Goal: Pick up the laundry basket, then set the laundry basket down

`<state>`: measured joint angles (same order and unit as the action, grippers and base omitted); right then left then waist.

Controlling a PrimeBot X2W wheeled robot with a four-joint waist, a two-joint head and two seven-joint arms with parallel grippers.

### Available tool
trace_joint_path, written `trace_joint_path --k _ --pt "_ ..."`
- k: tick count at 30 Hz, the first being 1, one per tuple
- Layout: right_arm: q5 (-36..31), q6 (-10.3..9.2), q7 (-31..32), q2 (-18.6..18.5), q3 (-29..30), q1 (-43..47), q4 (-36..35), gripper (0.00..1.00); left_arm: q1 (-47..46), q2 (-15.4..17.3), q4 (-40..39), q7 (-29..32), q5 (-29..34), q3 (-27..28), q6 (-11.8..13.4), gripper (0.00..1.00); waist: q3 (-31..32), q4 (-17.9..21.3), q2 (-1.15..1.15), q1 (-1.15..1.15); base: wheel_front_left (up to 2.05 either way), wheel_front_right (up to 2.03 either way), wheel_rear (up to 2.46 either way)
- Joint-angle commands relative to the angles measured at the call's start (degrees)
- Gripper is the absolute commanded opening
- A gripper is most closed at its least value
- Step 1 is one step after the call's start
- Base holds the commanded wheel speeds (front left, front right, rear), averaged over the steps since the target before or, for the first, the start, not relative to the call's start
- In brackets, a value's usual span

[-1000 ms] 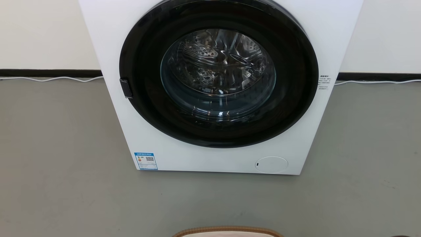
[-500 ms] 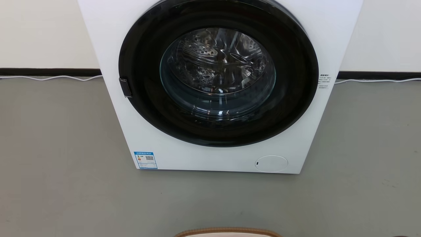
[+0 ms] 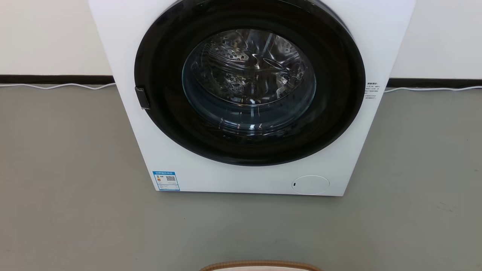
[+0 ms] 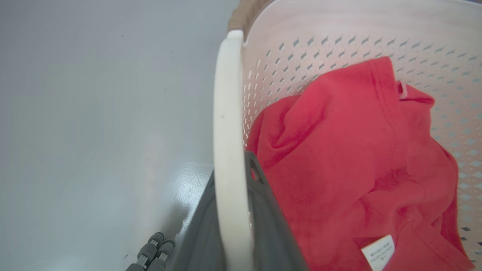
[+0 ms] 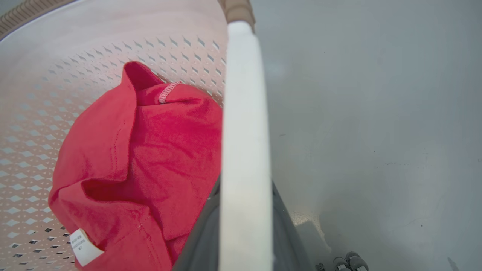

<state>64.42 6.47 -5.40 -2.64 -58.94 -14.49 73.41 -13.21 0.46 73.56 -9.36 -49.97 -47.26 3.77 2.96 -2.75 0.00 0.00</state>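
The brown woven-look rim of the laundry basket (image 3: 260, 266) peeks over the bottom edge of the head view, in front of the machine. In the left wrist view its perforated cream wall (image 4: 339, 41) holds a red garment (image 4: 357, 158). My left gripper (image 4: 231, 210) is shut on the white side handle (image 4: 226, 113), with a grey finger (image 4: 271, 233) on each side of it. In the right wrist view my right gripper (image 5: 244, 233) is shut the same way on the other white handle (image 5: 244, 131), beside the red garment (image 5: 150, 150).
A white front-loading washing machine (image 3: 248, 180) with its round dark door shut stands straight ahead on the grey floor (image 3: 75, 207). A white cable (image 3: 56, 86) runs along the wall base behind it. Small grey rollers (image 4: 152, 252) show on the floor below the basket.
The whole head picture has shifted slightly, so the washing machine sits a little higher in it: the camera moved. The basket rim stays at the bottom edge.
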Motion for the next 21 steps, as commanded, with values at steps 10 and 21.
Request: trace_joint_path --k 10,21 --pt "0.93 1.02 -0.84 -0.23 -2.74 -1.46 0.33 0.00 -2.80 2.42 -0.16 -1.65 -1.23 0.34 1.10 0.00 -0.82 0.09 0.00 0.00 0.00 0.00 0.00" --pt "0.98 1.02 -3.25 -0.23 -3.63 -4.78 0.51 0.00 -6.07 2.42 -0.10 -2.31 -1.90 -0.04 1.59 0.00 -4.26 0.07 0.00 0.00 0.00 0.00 0.00"
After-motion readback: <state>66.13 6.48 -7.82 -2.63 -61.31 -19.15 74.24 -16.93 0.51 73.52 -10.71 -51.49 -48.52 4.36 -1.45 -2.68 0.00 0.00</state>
